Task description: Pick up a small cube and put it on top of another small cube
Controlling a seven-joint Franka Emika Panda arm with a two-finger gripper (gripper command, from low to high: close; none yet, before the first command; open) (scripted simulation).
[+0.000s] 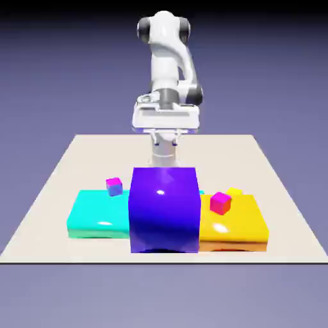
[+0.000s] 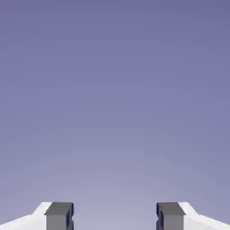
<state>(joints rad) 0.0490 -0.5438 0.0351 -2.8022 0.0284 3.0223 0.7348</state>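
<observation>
Two magenta cubes (image 1: 220, 202) — one small yellow cube (image 1: 234, 191) — three big blocks (image 1: 163, 208).

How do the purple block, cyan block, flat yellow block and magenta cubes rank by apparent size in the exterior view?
1. Purple block, nearest the camera.
2. Cyan block and flat yellow block: alike, unranked.
3. Magenta cubes: alike, smallest.

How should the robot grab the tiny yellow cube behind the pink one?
Probably from straight above, pinching two opposite flat sides of the tiny yellow cube. It sits low at the back of the big yellow block, with the pink cube close in front and the tall blue block beside it, so sideways approaches look crowded.
</observation>
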